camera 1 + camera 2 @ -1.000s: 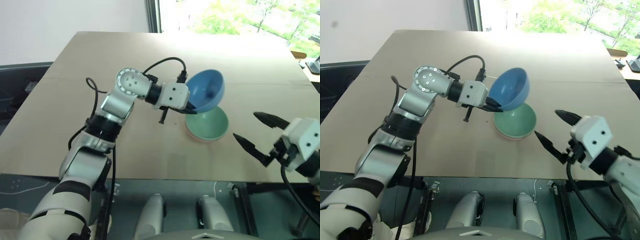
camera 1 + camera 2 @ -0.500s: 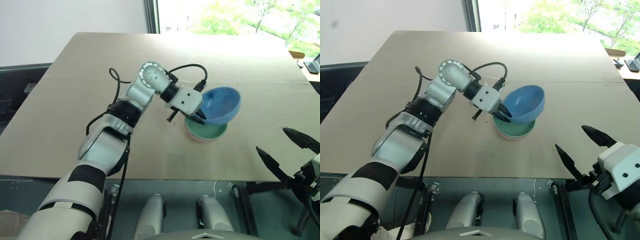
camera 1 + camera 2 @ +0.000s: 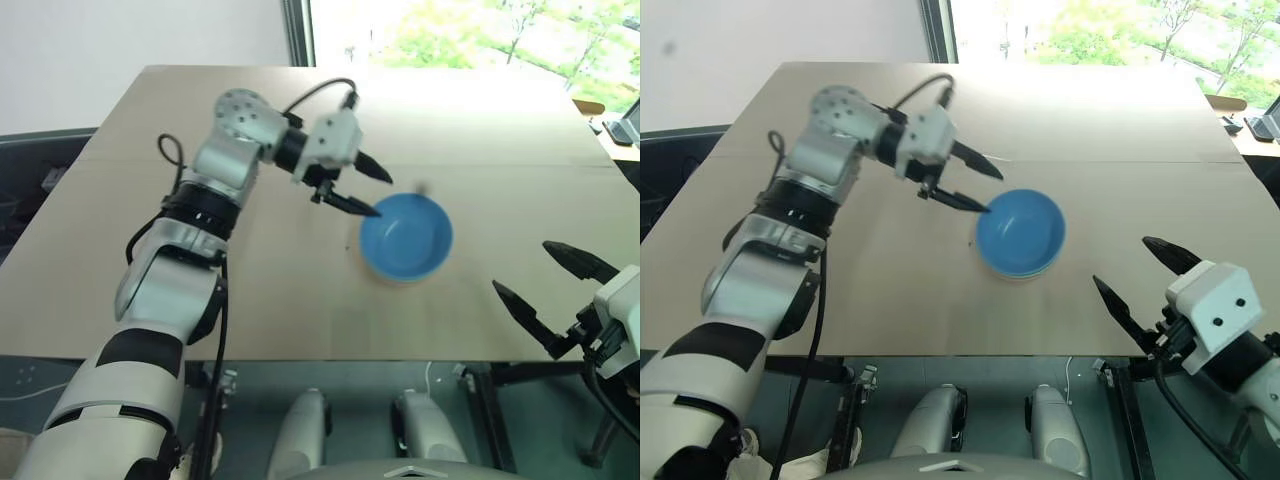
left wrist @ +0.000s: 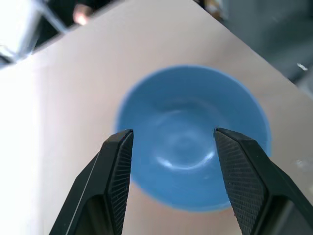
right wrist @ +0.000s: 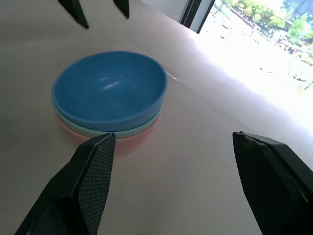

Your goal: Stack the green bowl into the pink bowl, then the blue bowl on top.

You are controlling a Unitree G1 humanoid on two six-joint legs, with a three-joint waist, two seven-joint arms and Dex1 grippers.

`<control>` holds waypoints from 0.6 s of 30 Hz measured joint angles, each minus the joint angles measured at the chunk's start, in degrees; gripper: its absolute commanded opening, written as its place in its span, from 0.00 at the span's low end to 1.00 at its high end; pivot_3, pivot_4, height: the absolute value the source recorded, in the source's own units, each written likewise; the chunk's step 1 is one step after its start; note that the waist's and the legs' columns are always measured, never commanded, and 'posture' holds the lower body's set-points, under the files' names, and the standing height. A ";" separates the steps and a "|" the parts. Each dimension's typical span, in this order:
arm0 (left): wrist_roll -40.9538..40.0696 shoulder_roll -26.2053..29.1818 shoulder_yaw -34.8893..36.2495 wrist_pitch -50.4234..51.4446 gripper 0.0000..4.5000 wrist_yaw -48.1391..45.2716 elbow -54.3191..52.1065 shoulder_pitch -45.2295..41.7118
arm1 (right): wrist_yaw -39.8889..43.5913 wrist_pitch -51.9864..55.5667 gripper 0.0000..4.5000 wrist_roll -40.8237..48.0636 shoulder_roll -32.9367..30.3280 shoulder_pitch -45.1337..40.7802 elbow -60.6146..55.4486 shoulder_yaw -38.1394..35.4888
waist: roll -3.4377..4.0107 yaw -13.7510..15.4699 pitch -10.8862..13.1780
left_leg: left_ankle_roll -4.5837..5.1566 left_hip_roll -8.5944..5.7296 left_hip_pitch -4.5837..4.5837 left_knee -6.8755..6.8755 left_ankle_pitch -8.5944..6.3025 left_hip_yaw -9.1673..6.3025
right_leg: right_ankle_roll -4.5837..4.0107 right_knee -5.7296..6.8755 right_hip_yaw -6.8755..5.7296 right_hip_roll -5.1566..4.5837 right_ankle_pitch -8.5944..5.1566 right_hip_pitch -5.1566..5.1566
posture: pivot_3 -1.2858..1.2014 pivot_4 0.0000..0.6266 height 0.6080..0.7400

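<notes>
**Blue bowl seated on the stack**

Sky-blue, the blue bowl (image 5: pixel 110 90) nests upright in the green bowl (image 5: pixel 146 123), itself inside the pink bowl (image 5: pixel 132 142), on the table (image 3: pixel 250 290). The left gripper (image 3: pixel 372 190) hovers beside the rim, jaws apart and empty, judged a release. The right gripper (image 3: pixel 545 285) waits well apart, jaws spread, holding nothing.

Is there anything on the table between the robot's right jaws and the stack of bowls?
No. In the right wrist view, only bare tan tabletop lies between the open right gripper and the round sky-blue plastic bowl topping the stack.
</notes>
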 measured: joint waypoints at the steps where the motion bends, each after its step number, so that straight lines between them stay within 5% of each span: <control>1: -0.69 0.00 1.16 1.51 0.62 1.34 -1.15 1.21 | 0.54 0.52 0.89 -0.05 -0.09 -0.70 0.71 0.30 | 0.00 0.07 0.00 | 0.00 0.00 0.02 0.00 0.00 -0.01 | 0.00 0.00 -0.01 0.00 0.00 0.02 | 0.52 0.24 1.00; 8: -6.39 0.05 14.48 13.84 0.62 19.48 -18.81 23.98 | 10.01 4.29 0.89 0.78 -0.66 -12.16 10.24 5.29 | 0.00 -0.03 -0.01 | -0.01 0.03 0.05 0.01 0.00 -0.06 | -0.01 -0.01 -0.02 -0.02 0.01 0.05 | 0.52 0.24 1.00; 13: -16.56 6.11 22.37 25.79 0.98 21.26 -35.58 43.32 | 17.66 7.19 1.00 1.97 0.02 -13.20 18.95 1.74 | -0.03 0.94 0.02 | -0.01 0.05 0.00 -0.01 0.00 -0.20 | -0.03 -0.01 -0.21 -0.05 0.01 0.06 | 0.52 0.24 1.00; 18: -14.11 10.79 28.08 25.02 1.00 25.28 -44.02 54.04 | 22.56 8.30 1.00 0.92 0.89 -10.60 18.78 -1.74 | 0.04 1.97 -0.09 | -0.01 -0.08 0.16 0.00 0.00 -0.18 | -0.03 -0.04 -0.22 -0.20 0.00 0.26 | 0.52 0.24 1.00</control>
